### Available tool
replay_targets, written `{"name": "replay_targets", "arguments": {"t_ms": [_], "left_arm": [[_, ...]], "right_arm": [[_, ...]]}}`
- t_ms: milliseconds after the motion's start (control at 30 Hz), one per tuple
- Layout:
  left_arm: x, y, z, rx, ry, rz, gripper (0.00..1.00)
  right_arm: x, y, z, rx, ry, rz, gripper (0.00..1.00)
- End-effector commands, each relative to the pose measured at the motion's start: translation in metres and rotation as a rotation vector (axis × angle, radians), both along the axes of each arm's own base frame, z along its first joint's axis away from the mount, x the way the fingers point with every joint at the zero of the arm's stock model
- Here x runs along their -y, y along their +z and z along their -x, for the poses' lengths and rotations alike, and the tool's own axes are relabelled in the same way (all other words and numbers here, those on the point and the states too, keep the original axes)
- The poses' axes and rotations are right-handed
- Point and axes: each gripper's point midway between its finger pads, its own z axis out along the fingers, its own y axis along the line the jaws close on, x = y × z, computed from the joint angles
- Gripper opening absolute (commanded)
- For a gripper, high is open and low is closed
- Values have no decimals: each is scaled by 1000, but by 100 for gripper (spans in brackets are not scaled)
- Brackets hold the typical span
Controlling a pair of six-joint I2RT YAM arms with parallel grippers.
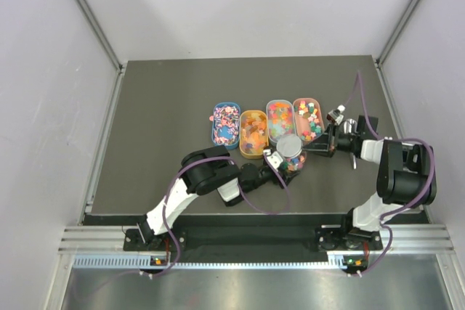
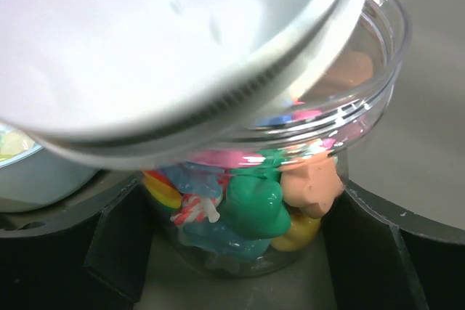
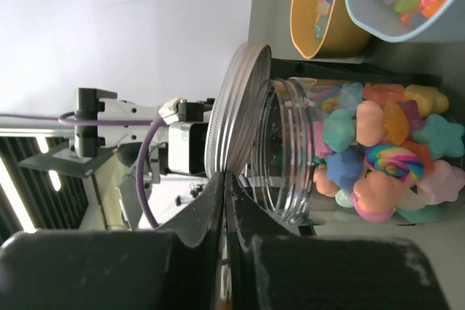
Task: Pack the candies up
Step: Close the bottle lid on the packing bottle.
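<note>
**Asker:** Candies (image 2: 254, 208): where do they sit from your hands?

**Me:** Right between the fingers of my left gripper (image 2: 240, 270), inside the clear jar (image 2: 378, 70). Those jaws stand wide, one on each side of the jar wall. They look pressed to it, so I call it held. The jar stands upright, mouth up.

**Asker:** And the other hand?

**Me:** My right gripper (image 3: 224, 197) is pinched tight on the rim of the lid (image 3: 232, 114), straight ahead of its fingertips. The lid hangs tilted over the jar's mouth, with the edge by my fingertips lifted clear and the opposite edge close to the glass rim. It is not seated.

**Asker:** What does the next move turn on?

**Me:** That tilt, I judge. The lid's face must lie square across the jar's upright axis. Beyond both hands, more candies lie in four oval trays (image 3: 320, 34).
</note>
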Motion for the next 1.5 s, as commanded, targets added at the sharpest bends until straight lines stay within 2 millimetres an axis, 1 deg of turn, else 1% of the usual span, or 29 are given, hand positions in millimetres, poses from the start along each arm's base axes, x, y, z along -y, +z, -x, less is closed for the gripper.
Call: {"name": "replay_targets", "arguments": {"t_ms": [0,100,167,267,367,400,433,467,500,533,633,733,1000,1033,1067,1100,1133,1167,1200,1233,1267,1300,1333,1367,1400,1433,1467], "left_arm": [[-106,-158,12,-257,200,-447,0],[-114,-161,8,-265,248,-470,0],[-115,-162,8,-267,253,-475,0],[-121,-172,13,-321,269,-499,0],[-126,-176,13,-348,301,-524,0],[-125,-180,12,-373,318,-530,0],[-134,-192,18,-414,331,-589,0],[-137,-197,20,-441,342,-602,0],[-134,-199,19,-471,351,-589,0],[-137,-206,24,-497,344,-607,0],[-140,-214,28,-537,356,-619,0],[-143,-218,32,-560,346,-635,0],[-142,-231,49,-624,284,-659,0],[-142,-232,49,-628,282,-657,0],[-142,-232,50,-630,278,-660,0],[-142,-234,52,-635,272,-662,0],[-140,-234,57,-647,251,-660,0],[-138,-235,60,-657,237,-660,0],[-137,-236,63,-658,219,-666,0],[-140,-240,72,-685,197,-702,0],[-138,-242,75,-687,188,-718,0],[-137,-244,76,-687,182,-726,0],[-133,-243,76,-675,169,-712,0],[-131,-242,81,-669,148,-717,0],[-131,-242,84,-660,134,-727,0],[-131,-243,88,-657,117,-738,0],[-130,-243,91,-654,99,-741,0]], "right_arm": [[1,10,18,21,84,-101,0],[1,10,17,24,81,-99,0],[2,7,16,7,77,-105,0],[4,2,15,-3,66,-109,0],[8,3,12,-4,49,-109,0],[10,4,10,0,44,-109,0],[12,4,8,2,38,-108,0],[15,3,6,-2,27,-110,0],[17,4,4,4,21,-108,0],[19,3,3,7,15,-107,0],[21,4,-1,14,10,-105,0],[23,7,-3,30,4,-99,0],[29,2,-9,16,-14,-104,0],[31,3,-11,27,-21,-100,6],[36,8,-14,52,-33,-93,21],[39,15,-20,98,-37,-79,25],[42,21,-24,129,-40,-70,25],[43,31,-28,176,-37,-55,26],[47,46,-39,255,-35,-28,28],[49,55,-44,299,-31,-13,34],[50,67,-49,297,-28,-11,47],[55,83,-61,396,-24,23,48],[56,92,-65,437,-17,38,49],[56,106,-66,339,-17,18,54],[58,124,-71,590,-5,109,56],[57,136,-69,655,-1,141,59],[58,140,-71,527,-14,119,60]]}}
